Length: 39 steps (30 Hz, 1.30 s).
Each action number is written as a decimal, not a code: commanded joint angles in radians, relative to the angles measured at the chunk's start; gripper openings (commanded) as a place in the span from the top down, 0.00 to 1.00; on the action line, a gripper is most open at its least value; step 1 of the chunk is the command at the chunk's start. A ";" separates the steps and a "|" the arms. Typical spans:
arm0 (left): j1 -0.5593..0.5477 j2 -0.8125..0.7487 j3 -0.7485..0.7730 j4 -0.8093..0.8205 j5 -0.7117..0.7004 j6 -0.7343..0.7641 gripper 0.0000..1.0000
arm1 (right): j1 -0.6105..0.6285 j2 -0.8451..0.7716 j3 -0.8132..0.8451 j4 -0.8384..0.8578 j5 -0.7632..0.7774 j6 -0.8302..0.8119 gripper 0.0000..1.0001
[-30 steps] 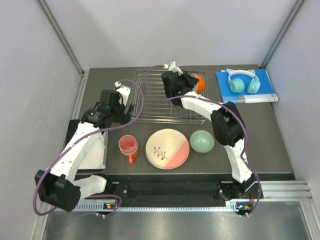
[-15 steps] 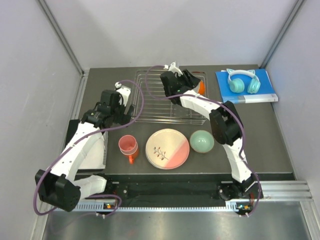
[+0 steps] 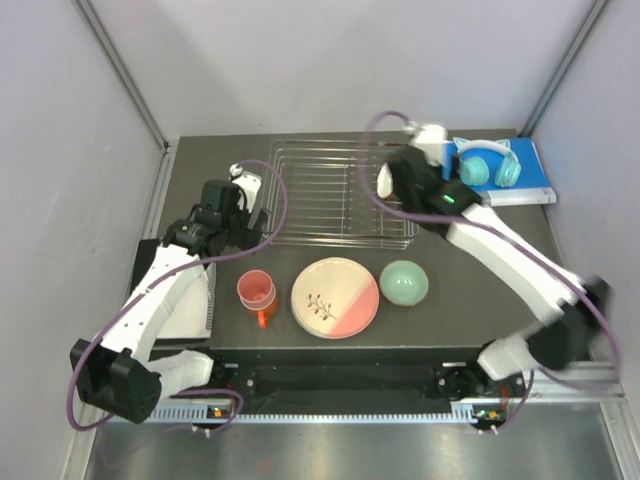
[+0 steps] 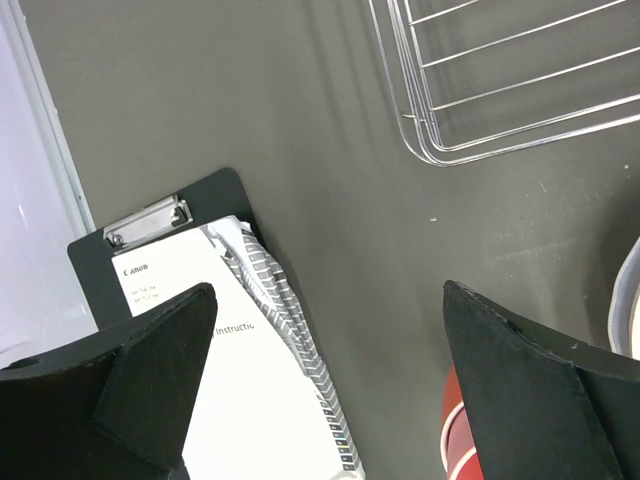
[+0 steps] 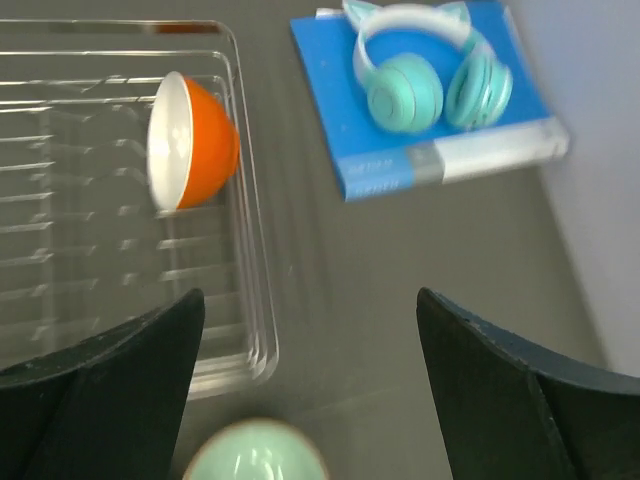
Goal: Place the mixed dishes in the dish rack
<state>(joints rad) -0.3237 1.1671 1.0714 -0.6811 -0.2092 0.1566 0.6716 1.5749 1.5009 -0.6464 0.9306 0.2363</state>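
Dish rack (image 3: 320,200) sits at the far middle of the tabletop (image 3: 500,250). It holds one item, the orange bowl (image 5: 195,140), tipped on its side in the rack's far right corner with its white inside facing left. The rest of the rack's bars are bare.

The pink tumbler (image 3: 255,289) stands inside the orange mug (image 3: 266,318), near left of the rack on the tabletop. The sprig-patterned plate (image 3: 335,297) is just right of the mug, and the mint-green bowl (image 3: 404,283) is right of the plate. Both are near of the rack and outside it.

In the top view the right arm covers part of the orange bowl. Whether a second plate lies under the sprig plate cannot be told. The right wrist view is blurred and cuts off the mint bowl at its bottom edge. The left wrist view shows a rack corner and slivers of the mug and plate.

Right fingers (image 5: 110,380) are spread wide and hold nothing. They are above the rack's right rim, with the orange bowl farther and to the left, apart from them. Left fingers (image 4: 140,380) are also spread and empty, over the tabletop left of the rack above a clipboard (image 4: 150,250) with a manual.

Teal headphones (image 5: 430,70) lie on the blue book (image 5: 440,150) at far right.
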 commanded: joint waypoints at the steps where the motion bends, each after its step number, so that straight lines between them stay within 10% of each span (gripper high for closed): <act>1: 0.000 -0.027 0.033 0.009 -0.032 0.017 0.01 | -0.001 -0.385 -0.284 -0.254 -0.313 0.463 0.14; 12: 0.000 -0.009 0.067 -0.011 -0.032 0.014 0.01 | -0.003 -0.625 -0.749 -0.245 -0.687 0.765 0.17; 39: 0.000 -0.021 0.062 -0.009 -0.019 0.012 0.01 | -0.012 -0.437 -0.858 0.030 -0.570 0.942 0.42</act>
<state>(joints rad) -0.3237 1.1675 1.1034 -0.7044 -0.2256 0.1612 0.6647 1.1149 0.5964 -0.6514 0.3325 1.1648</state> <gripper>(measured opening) 0.991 0.594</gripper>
